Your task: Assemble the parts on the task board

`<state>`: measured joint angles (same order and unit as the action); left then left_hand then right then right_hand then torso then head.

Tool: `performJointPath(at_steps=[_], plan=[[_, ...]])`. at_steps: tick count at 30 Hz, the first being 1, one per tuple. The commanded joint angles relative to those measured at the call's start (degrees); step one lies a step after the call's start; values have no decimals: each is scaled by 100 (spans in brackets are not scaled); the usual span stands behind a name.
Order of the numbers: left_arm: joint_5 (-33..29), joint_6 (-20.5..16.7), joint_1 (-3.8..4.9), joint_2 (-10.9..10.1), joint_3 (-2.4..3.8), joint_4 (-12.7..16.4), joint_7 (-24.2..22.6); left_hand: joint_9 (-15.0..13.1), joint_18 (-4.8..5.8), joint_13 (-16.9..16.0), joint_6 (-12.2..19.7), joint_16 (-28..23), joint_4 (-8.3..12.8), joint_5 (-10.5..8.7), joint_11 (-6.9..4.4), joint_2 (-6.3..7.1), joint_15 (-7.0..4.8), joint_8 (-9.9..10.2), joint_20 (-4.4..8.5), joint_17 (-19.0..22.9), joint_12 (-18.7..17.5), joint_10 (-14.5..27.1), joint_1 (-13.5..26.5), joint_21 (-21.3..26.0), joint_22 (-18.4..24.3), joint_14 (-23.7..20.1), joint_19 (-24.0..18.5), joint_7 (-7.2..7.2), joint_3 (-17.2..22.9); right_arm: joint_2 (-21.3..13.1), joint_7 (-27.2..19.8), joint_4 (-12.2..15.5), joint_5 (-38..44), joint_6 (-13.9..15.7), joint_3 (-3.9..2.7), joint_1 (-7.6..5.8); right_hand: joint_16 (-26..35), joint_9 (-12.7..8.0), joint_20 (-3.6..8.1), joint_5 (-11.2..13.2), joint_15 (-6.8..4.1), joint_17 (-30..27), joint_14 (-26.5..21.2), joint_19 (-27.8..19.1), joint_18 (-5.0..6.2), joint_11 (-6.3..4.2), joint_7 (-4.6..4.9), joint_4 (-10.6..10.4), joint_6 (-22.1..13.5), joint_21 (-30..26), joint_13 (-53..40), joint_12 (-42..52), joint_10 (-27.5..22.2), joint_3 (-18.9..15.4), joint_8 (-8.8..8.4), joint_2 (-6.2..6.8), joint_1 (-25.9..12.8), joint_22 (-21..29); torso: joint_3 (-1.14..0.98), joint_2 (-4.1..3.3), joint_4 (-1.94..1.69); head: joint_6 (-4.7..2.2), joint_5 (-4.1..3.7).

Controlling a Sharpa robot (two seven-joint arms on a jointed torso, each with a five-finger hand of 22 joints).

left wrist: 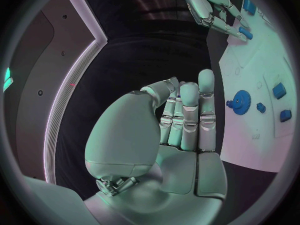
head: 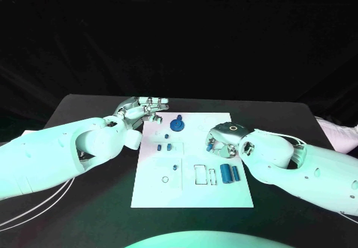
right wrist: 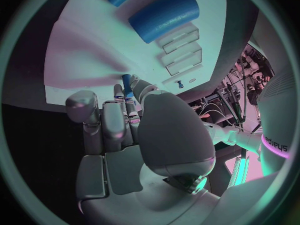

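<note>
Task board (head: 224, 194): white plate mid-table, on the black table (head: 298, 119).

Right hand (head: 224, 138) sits over the board's right-centre area. The right wrist view shows a small blue peg (right wrist: 127, 83) pinched between its thumb and fingertips; the peg end's height over the board surface, and any contact with the board, can't be judged. The left wrist view shows the same peg sticking out from that hand's fingertips (left wrist: 245, 33).

Left hand (head: 142, 111) is off the board, just past its far-left corner, above the table. Its fingers (left wrist: 189, 116) are straight, held close together and pointing sideways and down, with the thumb folded in beside them. Nothing in it.

Parts on the board:
- blue gear (head: 177, 124) near the far edge, left of centre, with a small blue piece touching its rim in the left wrist view.
- two small blue blocks (head: 164, 147) side by side, left-centre.
- two blue cylinders (head: 229, 174) lying side by side on the right, just beside the right forearm.

Recesses: outlined rectangular slots (head: 200, 174) sit between the cylinders and the board centre. From the head view they look unfilled, though the view is too small to be sure. A small ring-shaped mark (head: 165, 179) lies left of them; whether it's a hole or a part is unclear. The right wrist view shows a tiny dark stud (right wrist: 180, 83) beside the slot row.
</note>
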<state>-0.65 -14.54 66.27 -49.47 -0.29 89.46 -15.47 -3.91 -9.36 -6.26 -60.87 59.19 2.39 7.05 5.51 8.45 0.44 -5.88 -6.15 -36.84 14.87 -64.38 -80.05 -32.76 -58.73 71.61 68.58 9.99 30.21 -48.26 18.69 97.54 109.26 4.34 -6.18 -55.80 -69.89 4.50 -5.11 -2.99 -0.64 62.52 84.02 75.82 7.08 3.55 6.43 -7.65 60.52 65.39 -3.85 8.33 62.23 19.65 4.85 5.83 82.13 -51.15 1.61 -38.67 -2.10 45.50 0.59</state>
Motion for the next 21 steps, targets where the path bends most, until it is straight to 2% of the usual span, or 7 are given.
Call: performJointPath(at_steps=[1,13,16,21], plan=[[22,106,1,3,2,12,-20,7,-107,-6,40,-22,5,-12,10,-30,10,-4,2,6,31,31,17,36,9,-40,-15,9,-25,22,-93,-14,29,-74,3,6,-17,10,5,17,-37,6,200,38,4,-6,2,-11,74,27,12,35,78,60,38,-54,-4,-20,-2,-5,1,14,8],[35,121,1,7,2,7,-6,7,-107,-6,40,-22,5,-12,10,-30,10,-4,2,6,31,31,17,36,9,-40,-15,9,-25,63,-110,-11,36,64,7,6,-27,13,17,17,-49,5,203,70,-3,-8,10,-28,166,60,18,16,201,132,42,-59,-32,-65,-2,4,7,31,9],[36,125,1,7,2,7,0,5,-108,-10,44,-18,9,-12,11,-40,14,-9,-2,13,49,44,24,46,18,-42,-15,9,-36,62,-94,-19,33,156,7,6,-60,37,26,20,-60,38,212,94,-9,-25,-2,-7,291,90,5,43,348,203,87,-111,1,-106,1,5,6,35,8],[43,128,1,5,2,5,7,5,-108,-10,44,-18,9,-12,11,-40,14,-9,-2,13,49,44,24,46,18,-42,-15,9,-36,52,-40,0,110,411,7,7,-52,129,63,15,-106,-21,225,221,-58,-80,-35,148,604,288,-30,113,772,385,227,-216,141,-387,-2,4,2,37,8]])
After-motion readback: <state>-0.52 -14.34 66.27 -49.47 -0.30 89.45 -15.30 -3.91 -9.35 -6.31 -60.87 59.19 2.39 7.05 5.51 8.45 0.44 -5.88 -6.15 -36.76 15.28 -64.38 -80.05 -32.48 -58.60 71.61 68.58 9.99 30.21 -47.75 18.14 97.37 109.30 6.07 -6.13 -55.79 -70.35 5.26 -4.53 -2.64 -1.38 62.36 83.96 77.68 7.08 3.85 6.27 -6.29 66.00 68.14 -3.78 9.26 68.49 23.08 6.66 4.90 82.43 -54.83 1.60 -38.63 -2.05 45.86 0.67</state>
